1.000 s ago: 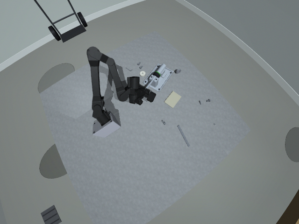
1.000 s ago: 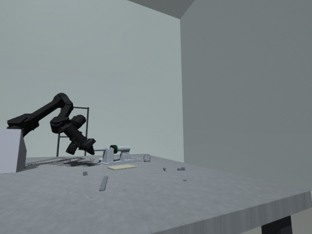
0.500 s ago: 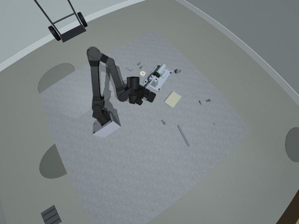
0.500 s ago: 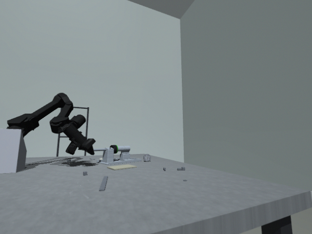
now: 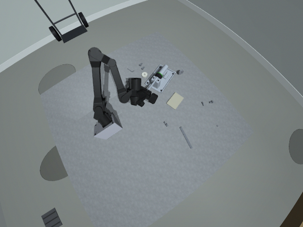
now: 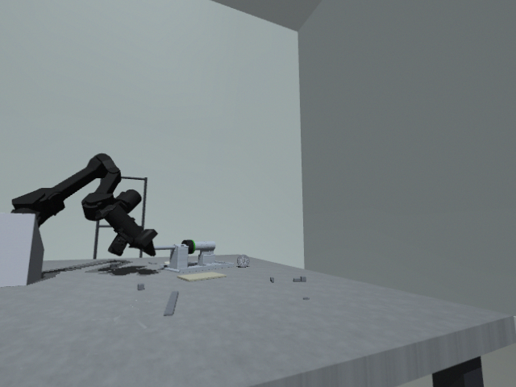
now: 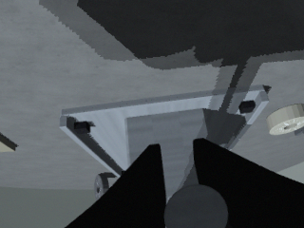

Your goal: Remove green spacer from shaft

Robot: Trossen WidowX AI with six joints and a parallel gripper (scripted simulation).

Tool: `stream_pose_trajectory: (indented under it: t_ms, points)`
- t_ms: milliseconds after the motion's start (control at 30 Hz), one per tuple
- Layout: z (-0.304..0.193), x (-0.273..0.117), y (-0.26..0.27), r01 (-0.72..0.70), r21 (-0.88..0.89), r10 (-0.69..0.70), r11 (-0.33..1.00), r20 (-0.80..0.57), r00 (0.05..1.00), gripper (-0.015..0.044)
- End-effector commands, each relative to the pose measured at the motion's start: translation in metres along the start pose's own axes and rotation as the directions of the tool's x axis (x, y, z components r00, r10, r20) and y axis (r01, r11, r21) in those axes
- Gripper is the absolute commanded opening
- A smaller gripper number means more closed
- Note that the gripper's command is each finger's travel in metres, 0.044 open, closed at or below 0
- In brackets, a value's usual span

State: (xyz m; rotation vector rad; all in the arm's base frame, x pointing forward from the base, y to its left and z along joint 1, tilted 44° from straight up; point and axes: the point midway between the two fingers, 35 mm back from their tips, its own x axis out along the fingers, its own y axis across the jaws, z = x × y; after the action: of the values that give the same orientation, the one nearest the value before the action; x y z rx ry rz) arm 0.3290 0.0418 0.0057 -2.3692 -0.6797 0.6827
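My gripper (image 6: 153,248) (image 7: 177,152) is shut on the shaft, near its free end. The light grey shaft (image 5: 150,86) (image 6: 165,247) runs level from my fingers through the support block (image 5: 156,83) (image 6: 179,258). Its round dark end (image 7: 196,209) shows between the fingers in the wrist view. Black spacers (image 5: 158,75) (image 6: 187,246) sit between support block and housing. The green spacer (image 6: 193,245) is a thin ring against the white cylindrical housing (image 5: 164,69) (image 6: 205,245), still up in line. A gap there is too small to tell. The fixture stands on a base plate (image 5: 167,83) (image 7: 106,125).
A cream disc (image 5: 144,74) (image 7: 286,120) lies beside the plate on the arm's side. A round grey part (image 5: 180,72) (image 6: 240,261) lies past the plate's far end. A beige pad (image 5: 174,100) (image 6: 201,276), a grey bar (image 5: 185,137) (image 6: 171,303) and several small parts lie on the table.
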Motion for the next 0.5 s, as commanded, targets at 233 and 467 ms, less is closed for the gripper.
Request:
stream_pose_trajectory:
  t_ms: [233,467]
  points:
    - [0.0022,-0.0013,-0.0002,0.0,-0.002,0.0,1.0,0.003,1.0,0.0]
    - [0.0026,-0.0018,-0.0002,0.0,-0.002,0.0,1.0,0.003,1.0,0.0]
